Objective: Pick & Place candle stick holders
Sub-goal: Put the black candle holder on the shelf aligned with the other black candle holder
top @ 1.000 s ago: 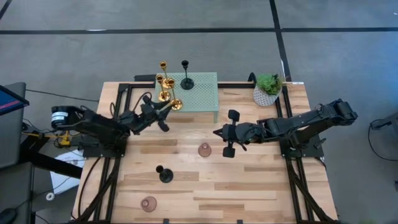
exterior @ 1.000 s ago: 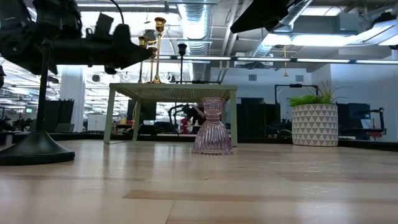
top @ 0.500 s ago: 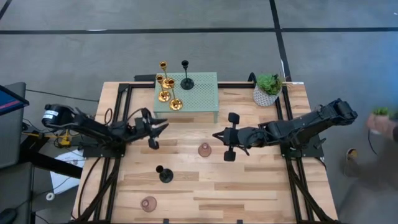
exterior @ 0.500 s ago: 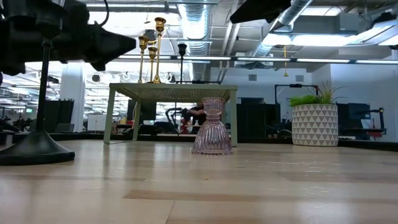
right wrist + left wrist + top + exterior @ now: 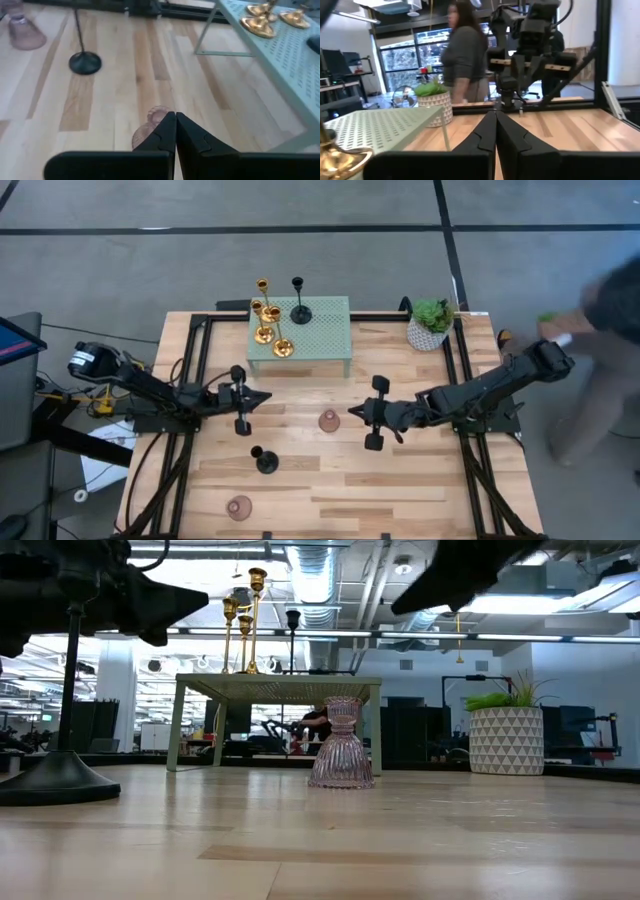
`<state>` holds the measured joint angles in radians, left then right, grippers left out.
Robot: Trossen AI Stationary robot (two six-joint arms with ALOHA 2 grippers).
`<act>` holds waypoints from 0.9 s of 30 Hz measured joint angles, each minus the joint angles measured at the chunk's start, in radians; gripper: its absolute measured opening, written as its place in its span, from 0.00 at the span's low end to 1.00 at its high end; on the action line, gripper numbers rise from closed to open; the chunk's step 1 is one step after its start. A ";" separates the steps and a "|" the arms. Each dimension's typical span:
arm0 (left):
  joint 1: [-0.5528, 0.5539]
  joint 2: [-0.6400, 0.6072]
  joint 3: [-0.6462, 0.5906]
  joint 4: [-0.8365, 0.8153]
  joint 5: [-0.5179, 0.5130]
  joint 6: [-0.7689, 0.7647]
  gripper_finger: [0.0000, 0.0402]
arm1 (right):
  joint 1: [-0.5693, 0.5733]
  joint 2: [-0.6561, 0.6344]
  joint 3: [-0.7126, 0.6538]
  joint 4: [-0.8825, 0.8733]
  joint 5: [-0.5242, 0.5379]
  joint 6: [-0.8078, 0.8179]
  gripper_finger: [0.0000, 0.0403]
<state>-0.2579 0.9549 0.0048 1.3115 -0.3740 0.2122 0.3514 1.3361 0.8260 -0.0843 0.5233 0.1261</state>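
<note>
Overhead I see both arms stretched toward the middle of the wooden table [image 5: 400, 480]. My left gripper [image 5: 262, 396] hovers in front of the pale green perforated stand [image 5: 320, 330], its fingers pressed together with nothing between them. My right gripper [image 5: 352, 412], fingers likewise closed and empty, hangs just beside a pink glass candle holder [image 5: 328, 421] standing at mid-table; the right wrist view shows that holder directly beyond the fingertips [image 5: 170, 125]. On the stand are three gold candle stick holders [image 5: 268, 320] clustered on its left part and one black candle stick holder [image 5: 299, 308] near its middle. A second black holder [image 5: 264, 461] stands on the table nearer the front, and a second pink glass holder [image 5: 238, 507] sits near the front edge. A potted plant [image 5: 430, 323] occupies the far right corner. A blurred person [image 5: 600, 310] is beside the table on the right.
</note>
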 joint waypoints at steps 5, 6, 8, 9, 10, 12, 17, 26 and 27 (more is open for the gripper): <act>-0.029 0.000 0.000 -0.022 0.000 0.000 0.01 | 0.024 0.000 -0.134 0.182 0.026 0.053 0.00; -0.033 0.000 0.000 -0.021 0.001 -0.003 0.01 | 0.029 0.000 -0.164 0.232 0.027 0.058 0.00; -0.040 0.000 0.000 -0.025 0.001 -0.006 0.01 | 0.031 0.000 -0.228 0.359 0.027 0.059 0.00; -0.044 0.000 0.000 -0.025 0.000 -0.007 0.01 | 0.031 0.000 -0.261 0.427 0.026 0.059 0.00; -0.048 0.000 0.000 -0.026 0.001 -0.008 0.01 | 0.031 0.000 -0.291 0.493 0.025 0.059 0.00; -0.056 0.000 0.000 -0.034 0.000 -0.008 0.01 | 0.034 0.000 -0.346 0.604 0.027 0.059 0.00; -0.065 0.000 0.000 -0.068 0.001 -0.010 0.01 | 0.036 0.013 -0.432 0.760 0.027 0.086 0.00; -0.067 0.000 0.001 -0.132 0.001 -0.060 0.01 | 0.034 0.127 -0.442 0.820 0.033 0.137 0.00; -0.067 0.000 0.001 -0.140 0.001 -0.060 0.01 | 0.034 0.148 -0.441 0.851 0.037 0.138 0.00</act>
<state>-0.3245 0.9554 0.0055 1.1711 -0.3733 0.1520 0.3859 1.4838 0.3849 0.7663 0.5602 0.2642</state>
